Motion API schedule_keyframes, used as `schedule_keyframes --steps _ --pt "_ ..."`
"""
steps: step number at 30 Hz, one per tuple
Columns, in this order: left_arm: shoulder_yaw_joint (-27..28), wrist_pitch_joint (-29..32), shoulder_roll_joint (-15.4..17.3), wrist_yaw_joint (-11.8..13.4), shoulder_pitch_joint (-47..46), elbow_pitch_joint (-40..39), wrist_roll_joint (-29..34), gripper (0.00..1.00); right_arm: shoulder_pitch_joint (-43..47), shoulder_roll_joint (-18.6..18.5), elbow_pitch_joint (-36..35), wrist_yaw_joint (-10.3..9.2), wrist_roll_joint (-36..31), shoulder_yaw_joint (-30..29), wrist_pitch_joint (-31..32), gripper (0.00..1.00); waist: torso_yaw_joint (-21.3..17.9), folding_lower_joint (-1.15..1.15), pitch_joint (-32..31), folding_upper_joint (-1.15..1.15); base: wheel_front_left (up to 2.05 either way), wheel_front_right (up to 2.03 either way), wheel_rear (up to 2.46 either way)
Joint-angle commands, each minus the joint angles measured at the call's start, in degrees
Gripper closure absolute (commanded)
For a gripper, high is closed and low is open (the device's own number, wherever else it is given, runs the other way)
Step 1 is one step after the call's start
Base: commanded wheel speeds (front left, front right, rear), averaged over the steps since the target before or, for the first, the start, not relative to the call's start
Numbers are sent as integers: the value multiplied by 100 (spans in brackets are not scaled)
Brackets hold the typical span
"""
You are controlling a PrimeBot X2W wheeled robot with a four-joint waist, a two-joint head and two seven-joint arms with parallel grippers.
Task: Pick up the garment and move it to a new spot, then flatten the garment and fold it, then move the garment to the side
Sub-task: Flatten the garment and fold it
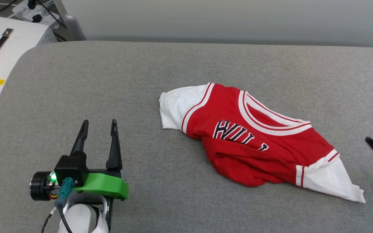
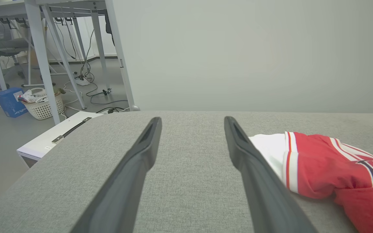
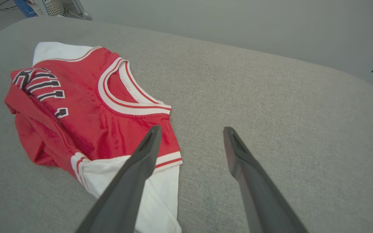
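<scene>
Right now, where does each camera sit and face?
Head view: above, looking down at crumpled red jersey T-shirt with white sleeves on grey fabric surface; left tool lower left.
Left wrist view: behind left tool, facing across surface; shirt right.
Right wrist view: behind right tool, down onto shirt.
All share the shirt.

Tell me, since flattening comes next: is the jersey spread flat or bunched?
Bunched, not flat. The garment is rumpled, its red body folded over itself, hiding part of the lettering.
</scene>
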Motion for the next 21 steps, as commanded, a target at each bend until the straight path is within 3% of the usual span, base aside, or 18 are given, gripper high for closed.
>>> schedule_keyframes --steps 1,4,10,15,21 --pt "8 -33 -13 -22 75 -30 50 0 -210 -124 -176 -6 -36 -175 139 0 52 0 29 0 0 0 0" --pt "-4 -33 -20 -57 21 -74 62 0 -549 -326 -516 -6 -77 -427 715 0 136 0 129 0 0 0 0" --pt "-107 -33 -76 -119 -217 -116 146 0 -1341 -423 -855 -6 100 -349 2904 0 373 0 401 0 0 0 0" --pt "-154 -33 -139 -170 -430 -151 176 0 -1969 -63 -490 -6 -39 -24 4515 0 577 0 677 0 0 0 0" --pt "-195 -33 -244 -198 -658 -143 178 0 -2252 606 492 -6 -395 233 4964 0 814 0 997 0 0 0 0"
